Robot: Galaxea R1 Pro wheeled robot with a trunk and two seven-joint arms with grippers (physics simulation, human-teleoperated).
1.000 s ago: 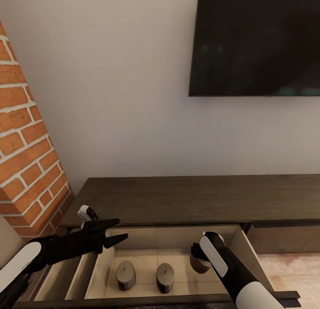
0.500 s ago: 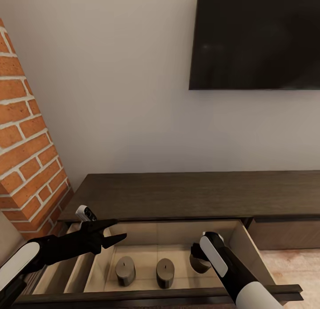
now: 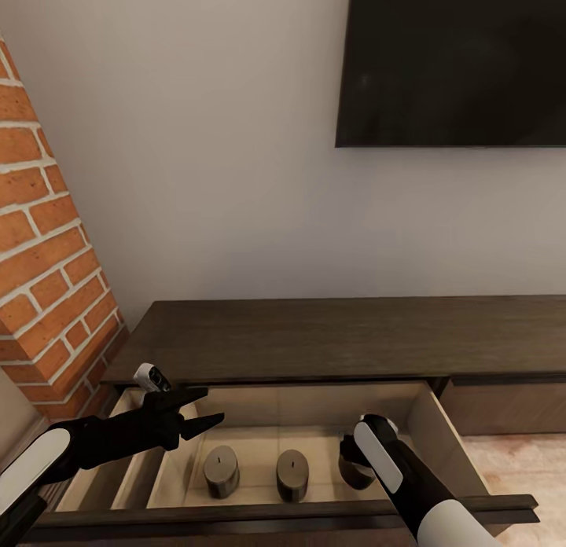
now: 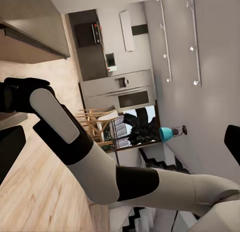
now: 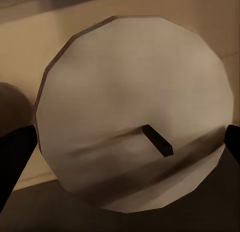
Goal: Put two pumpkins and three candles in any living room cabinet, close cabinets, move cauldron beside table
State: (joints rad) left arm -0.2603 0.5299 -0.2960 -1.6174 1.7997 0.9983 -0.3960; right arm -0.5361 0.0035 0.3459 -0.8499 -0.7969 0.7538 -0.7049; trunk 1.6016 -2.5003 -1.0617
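Note:
The long dark brown cabinet (image 3: 314, 335) has a drawer (image 3: 444, 429) pulled out, pale inside. Two grey-brown candles (image 3: 222, 470) (image 3: 292, 474) stand upright in it side by side. A third candle (image 3: 355, 476) is to their right, half hidden by my right arm. My right gripper (image 3: 351, 455) holds it. In the right wrist view its flat top and wick (image 5: 135, 92) lie between the fingertips (image 5: 15, 162) of the right gripper (image 5: 127, 152). My left gripper (image 3: 211, 404) hovers open and empty over the drawer's left end. The pumpkins and cauldron are out of view.
A black wall TV (image 3: 456, 60) hangs above the cabinet. A brick column (image 3: 47, 256) stands at the left, close to my left arm. A narrower open compartment (image 3: 102, 472) lies left of the candles. Pale floor (image 3: 519, 460) shows at the right.
The whole picture has slid upward, so the camera moved and more of the drawer's inside shows. Both arms keep about the same pose, the right gripper still holding the third candle.

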